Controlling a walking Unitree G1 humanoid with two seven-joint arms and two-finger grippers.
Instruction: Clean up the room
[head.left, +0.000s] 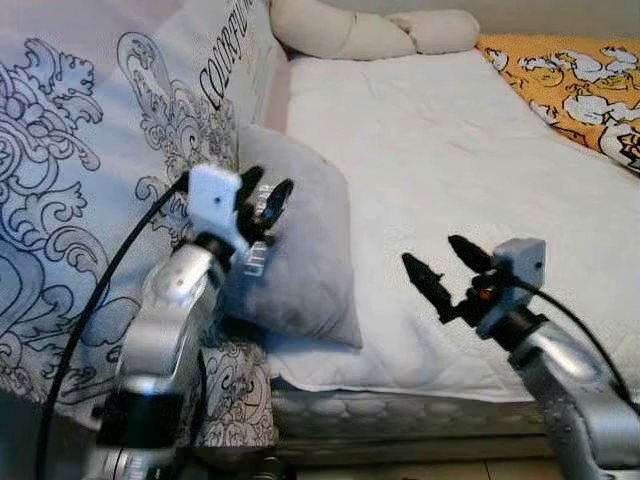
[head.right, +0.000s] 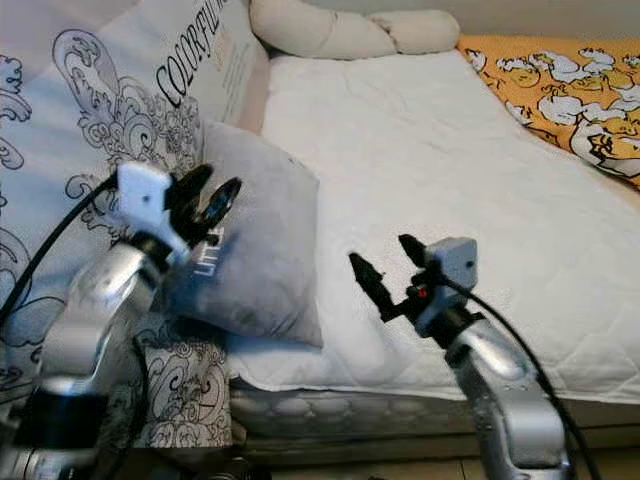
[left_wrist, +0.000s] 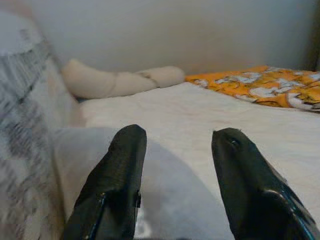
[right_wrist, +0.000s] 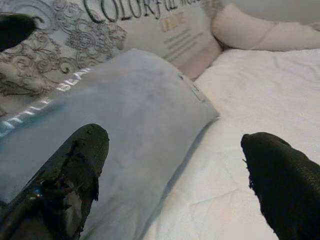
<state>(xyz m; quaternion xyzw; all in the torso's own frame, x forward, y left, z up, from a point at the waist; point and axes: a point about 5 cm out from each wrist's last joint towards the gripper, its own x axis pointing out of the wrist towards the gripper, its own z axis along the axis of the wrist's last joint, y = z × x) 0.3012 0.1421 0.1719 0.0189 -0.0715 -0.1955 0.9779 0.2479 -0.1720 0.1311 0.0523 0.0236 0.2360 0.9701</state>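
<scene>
Grey pillow (head.left: 300, 255): it leans on the near left of the white mattress (head.left: 450, 170), propped against the large patterned cushion (head.left: 90, 170) to its left; loose at the bed's edge, it reads as the thing to tidy.
Left gripper (head.left: 268, 195): raised at the pillow's upper left edge, fingers parted a little with nothing between them; the pose suits a pinch on the top corner, though contact cannot be told.
Right gripper (head.left: 438, 262): held over the near mattress, just right of the pillow, fingers spread wide and empty, aimed at the pillow's right edge, likely to take the other side.
Head views: they give both arms, the pillow's full outline and the bed's near edge.
Left wrist view: it looks past the pillow to the cream bolster (left_wrist: 117, 80) at the far end and the orange patterned blanket (left_wrist: 260, 85) far right.
Right wrist view: the pillow's white lettering and the cushion's print show close up.
</scene>
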